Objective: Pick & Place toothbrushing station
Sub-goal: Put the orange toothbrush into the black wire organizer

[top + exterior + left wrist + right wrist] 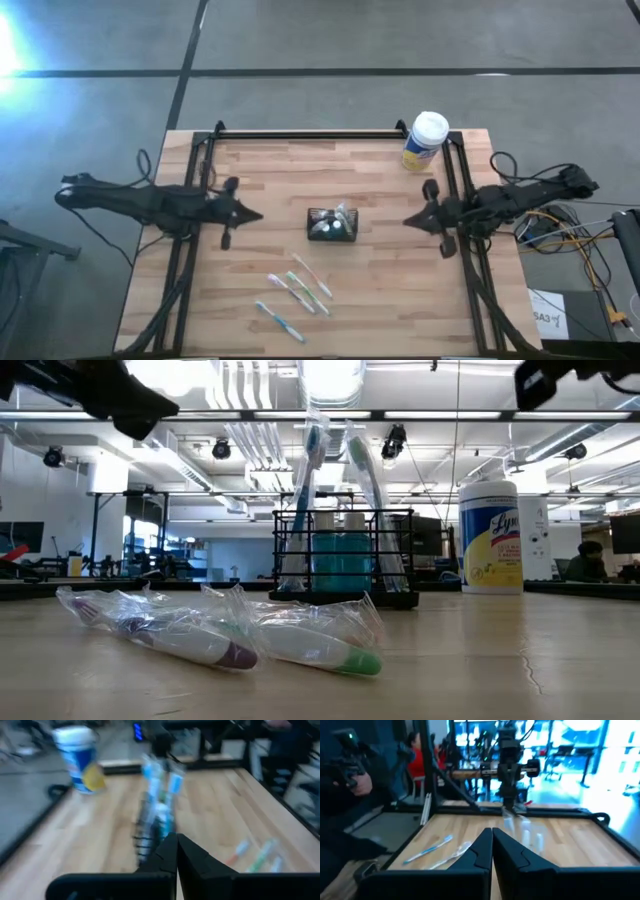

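Observation:
The toothbrushing station (pixel 332 224), a small black slotted holder, stands on its base at the middle of the wooden table. In the low view the station (pixel 345 560) holds two upright toothbrushes (pixel 310 470) and two small teal bottles. My left gripper (pixel 257 213) is shut, to the left of the station and apart from it; its fingers (pixel 176 847) point level at the blurred station (pixel 152 825). My right gripper (pixel 408 221) is shut, to the right of the station and also apart from it; its own view shows the fingertips (pixel 492 840) closed together.
A yellow canister with a white cap (pixel 425 140) stands at the far right of the table. Several loose toothbrushes (pixel 298 288), some in clear wrappers (pixel 210 645), lie near the front edge. A black frame (pixel 330 133) rims the table. A person (pixel 415 760) is beyond the table's left side.

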You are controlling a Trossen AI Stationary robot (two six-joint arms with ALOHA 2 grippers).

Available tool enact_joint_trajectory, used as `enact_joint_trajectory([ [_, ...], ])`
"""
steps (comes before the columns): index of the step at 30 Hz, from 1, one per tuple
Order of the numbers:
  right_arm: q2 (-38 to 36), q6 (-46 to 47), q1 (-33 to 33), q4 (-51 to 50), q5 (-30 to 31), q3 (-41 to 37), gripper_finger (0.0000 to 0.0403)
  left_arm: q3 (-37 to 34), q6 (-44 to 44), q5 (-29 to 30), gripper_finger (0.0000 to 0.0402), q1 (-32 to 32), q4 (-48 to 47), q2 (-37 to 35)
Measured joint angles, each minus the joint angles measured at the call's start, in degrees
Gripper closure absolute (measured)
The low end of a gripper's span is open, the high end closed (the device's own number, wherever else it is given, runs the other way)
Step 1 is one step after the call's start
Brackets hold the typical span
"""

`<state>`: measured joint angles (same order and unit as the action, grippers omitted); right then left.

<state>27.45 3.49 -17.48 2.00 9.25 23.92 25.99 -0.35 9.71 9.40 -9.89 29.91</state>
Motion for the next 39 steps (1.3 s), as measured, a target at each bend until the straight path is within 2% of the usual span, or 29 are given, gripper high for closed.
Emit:
enact_joint_trajectory([
  [6, -10.6, 2.5, 3.4, 0.4, 0.5, -8.2, 0.0394, -4.6, 1.9, 0.1, 0.0399, -1.1, 0.4, -7.1],
  [12, -17.5, 4.3, 4.3, 1.7, -0.1, -14.6, 0.0394, -12.3, 1.6, -2.3, 0.0400, -1.1, 8.0, -11.9],
  [18, -20.7, 5.7, 4.3, 2.2, -0.3, -17.6, 0.0394, -19.5, -1.6, -2.7, 0.0400, -1.1, 12.5, -17.0],
  [26, -21.0, 5.1, 4.2, 4.4, -0.2, -18.6, 0.0394, -24.4, -3.3, -2.7, 0.0398, -1.1, 12.3, -23.4],
  [30, -18.1, 7.3, 4.2, 4.4, 2.9, -16.8, 0.0394, -25.0, -4.7, -2.6, 0.0399, -1.1, 11.3, -25.0],
  [33, -12.5, 10.1, 3.8, 4.4, 4.0, -13.6, 0.0394, -25.2, -5.8, -2.5, 0.0395, -1.1, 11.6, -25.5],
  [39, 8.2, 12.9, -1.1, 4.2, 6.9, -2.8, 0.0394, -25.3, -5.7, -2.5, 0.0395, -1.1, 11.6, -25.5],
])
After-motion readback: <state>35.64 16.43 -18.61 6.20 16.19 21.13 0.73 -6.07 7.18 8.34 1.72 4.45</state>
